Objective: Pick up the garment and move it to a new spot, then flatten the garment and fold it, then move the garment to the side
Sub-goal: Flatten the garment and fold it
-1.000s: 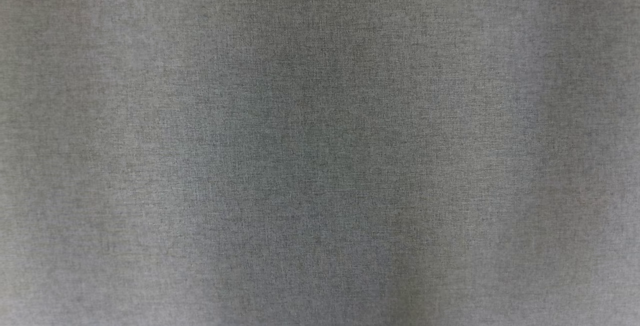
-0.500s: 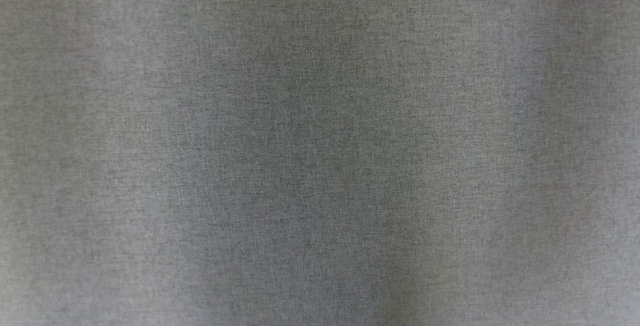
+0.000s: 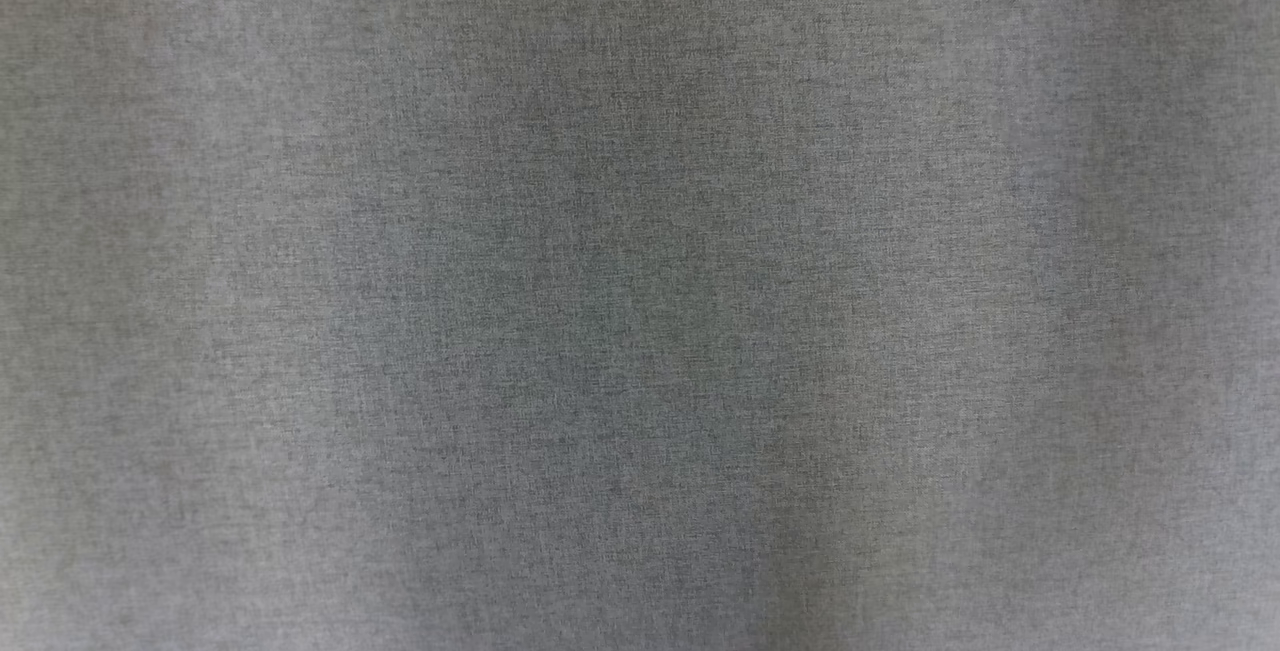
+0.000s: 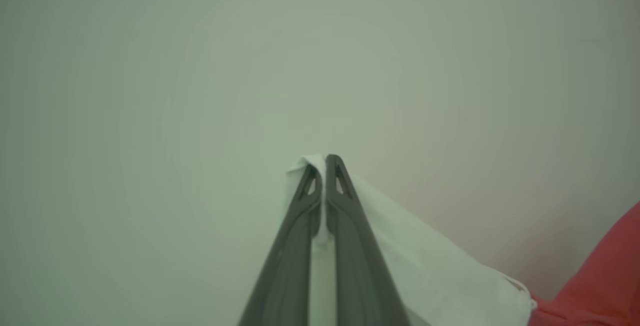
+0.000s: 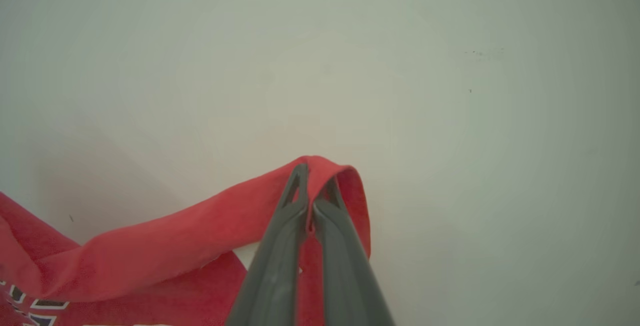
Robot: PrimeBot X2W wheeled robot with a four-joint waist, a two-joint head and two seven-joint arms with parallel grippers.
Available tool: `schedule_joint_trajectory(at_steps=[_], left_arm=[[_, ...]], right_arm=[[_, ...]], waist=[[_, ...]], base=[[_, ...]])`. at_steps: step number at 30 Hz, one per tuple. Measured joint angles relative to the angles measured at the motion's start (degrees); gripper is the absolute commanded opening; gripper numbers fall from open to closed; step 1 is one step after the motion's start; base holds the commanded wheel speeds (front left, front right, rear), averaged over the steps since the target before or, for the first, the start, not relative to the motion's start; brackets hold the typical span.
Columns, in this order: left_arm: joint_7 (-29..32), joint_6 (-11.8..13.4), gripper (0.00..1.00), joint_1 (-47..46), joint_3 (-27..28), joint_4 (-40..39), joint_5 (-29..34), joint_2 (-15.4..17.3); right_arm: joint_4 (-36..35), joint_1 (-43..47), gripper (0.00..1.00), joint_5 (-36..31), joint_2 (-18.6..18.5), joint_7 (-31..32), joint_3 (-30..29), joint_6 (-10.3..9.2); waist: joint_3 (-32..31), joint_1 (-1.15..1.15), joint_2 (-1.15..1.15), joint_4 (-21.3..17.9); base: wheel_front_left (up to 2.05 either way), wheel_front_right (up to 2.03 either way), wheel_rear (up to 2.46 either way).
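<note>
The garment is red with a white part and a black-and-white print. In the left wrist view my left gripper (image 4: 322, 165) is shut on a white edge of the garment (image 4: 440, 266), which runs down to the right into red cloth (image 4: 600, 286). In the right wrist view my right gripper (image 5: 313, 173) is shut on a red fold of the garment (image 5: 150, 256), which drapes over its fingertips and trails to the lower left, where the print (image 5: 30, 308) shows. Grey woven cloth (image 3: 640, 291) hangs blurred close before the head camera; I cannot tell whether it is the garment.
A plain pale surface (image 4: 200, 65) lies beyond the left fingers. The same pale surface (image 5: 450, 90) lies beyond the right fingers, with a few small dark specks at the upper right.
The soft light and dark bands on the grey cloth in the head view have shifted slightly. Nothing else visibly differs.
</note>
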Motion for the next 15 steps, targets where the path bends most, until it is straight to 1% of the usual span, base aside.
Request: schedule_joint_trajectory(at_steps=[4,9,12,15], left_arm=[[-0.77,0.0,0.0,1.83,-0.65,-1.71,-1.18,0.87],[-1.69,0.0,0.0,9.27,-2.85,-7.13,-3.49,2.65],[-1.94,0.0,0.0,14.86,-1.81,-10.67,-5.64,4.71],[-1.98,0.0,0.0,21.4,0.78,-15.1,-7.67,6.24]], right_arm=[[-1.14,1.64,0.0,0.74,-0.64,-0.82,1.2,0.0],[-3.77,7.61,0.0,3.19,-2.16,-2.75,3.44,0.0],[-5.34,12.53,0.0,5.36,-2.87,-3.68,4.57,0.0],[-7.55,17.62,0.0,7.71,-3.5,-4.71,5.14,0.0]], waist=[[-0.11,0.0,0.0,0.16],[-1.42,0.0,0.0,0.57],[-2.89,0.0,0.0,0.66],[-4.69,0.0,0.0,0.66]], base=[[0.0,0.0,0.0],[0.0,0.0,0.0],[0.0,0.0,0.0],[0.0,0.0,0.0]])
